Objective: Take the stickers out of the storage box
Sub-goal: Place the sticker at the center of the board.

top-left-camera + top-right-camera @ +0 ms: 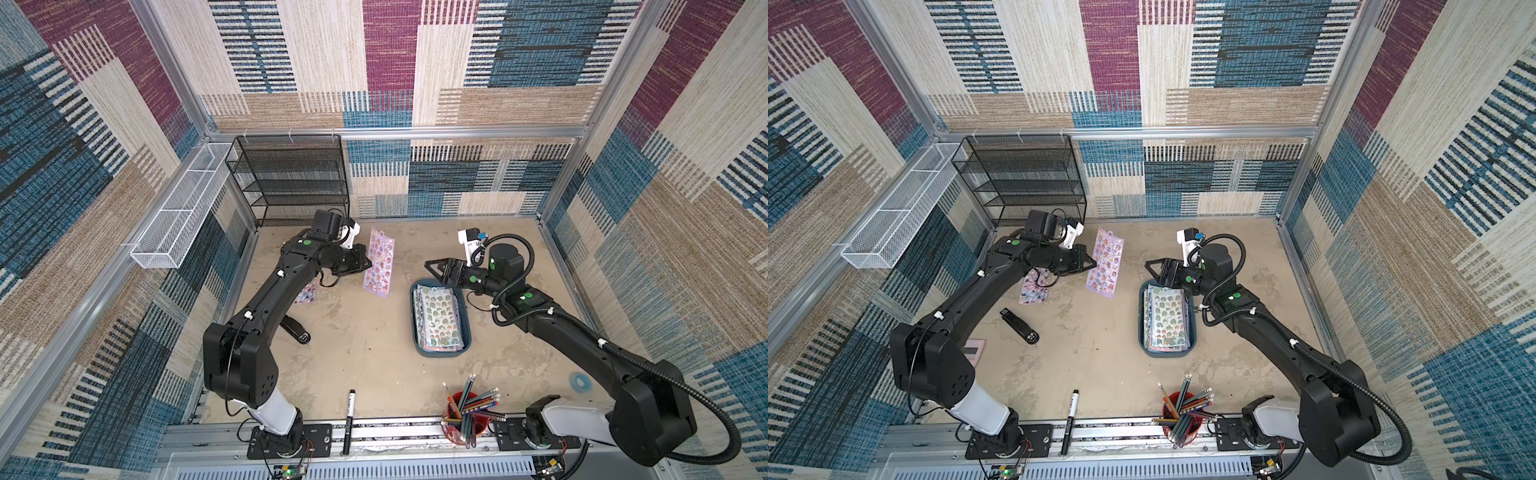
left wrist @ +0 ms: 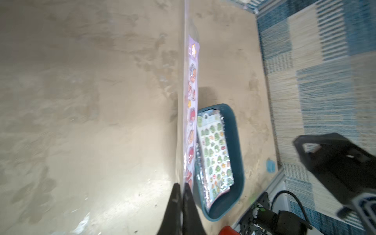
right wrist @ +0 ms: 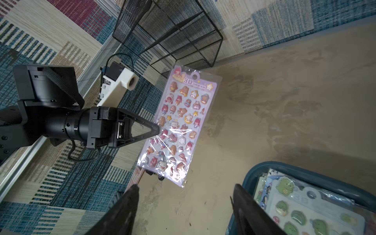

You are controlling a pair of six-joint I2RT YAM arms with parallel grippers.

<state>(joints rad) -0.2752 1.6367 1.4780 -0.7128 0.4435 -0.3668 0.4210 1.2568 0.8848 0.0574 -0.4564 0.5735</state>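
- Above sandy tabletop, left gripper clenches 1 lilac sheet by its long edge; header end points at back wall.
- Teal storage box holds other stickers lengthwise, green sheet topmost.
- Over its far end, right gripper gapes, released.

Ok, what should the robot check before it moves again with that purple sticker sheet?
1. Left gripper shut on the lilac sticker sheet: ok.
2. That sheet out of the storage box, hanging above the table: ok.
3. Right gripper open and empty: ok.
4. Box emptied: not ok, a stack lies inside, green sticker sheet on top.
5. Number of sheets in that stack: cannot tell.
6. Pink sticker sheet out, lying on the table: ok.
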